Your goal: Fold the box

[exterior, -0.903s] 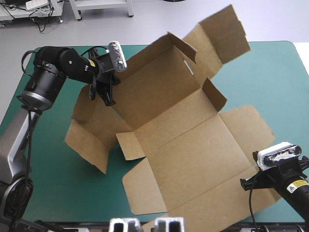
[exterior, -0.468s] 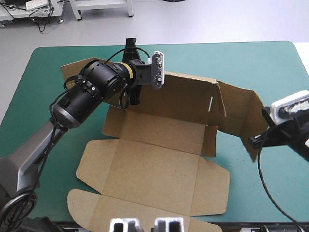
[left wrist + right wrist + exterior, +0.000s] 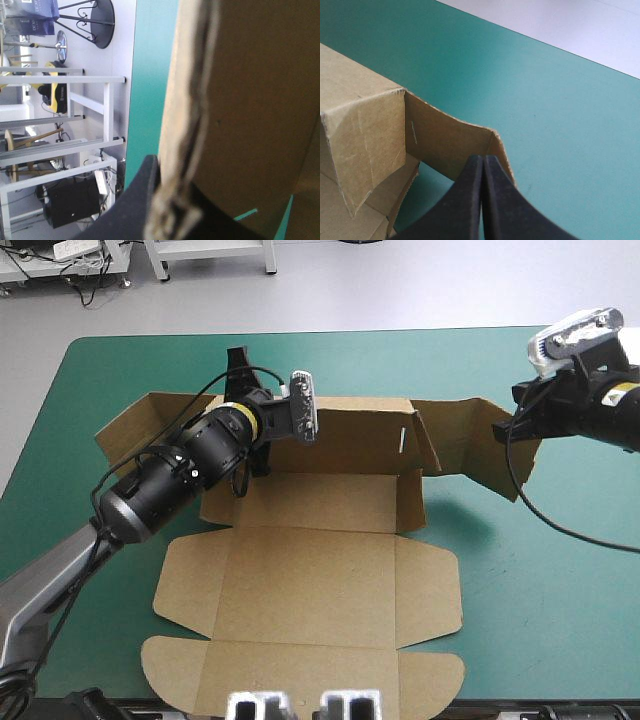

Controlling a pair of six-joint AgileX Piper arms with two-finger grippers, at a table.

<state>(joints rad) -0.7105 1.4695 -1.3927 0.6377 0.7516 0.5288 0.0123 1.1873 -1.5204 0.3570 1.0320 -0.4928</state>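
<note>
Black left arm (image 3: pixel 170 480) (yellow wrist ring (image 3: pixel 232 414))

Our bench and its teal-green cover

We see 1 bench (image 3: pixel 560 580) carrying everything, its teal-green cover (image 3: pixel 560 90) lying smooth and flat out to the edges. The 2 far corners are rounded, and we find the same cover in both wrist views.

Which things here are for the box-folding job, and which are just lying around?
For the job: the brown box, its back wall up; the left pincer, clamped on that wall; the right pincer, pinching an end flap.
Just there: the teal-green cover, only lying under the box.
</note>
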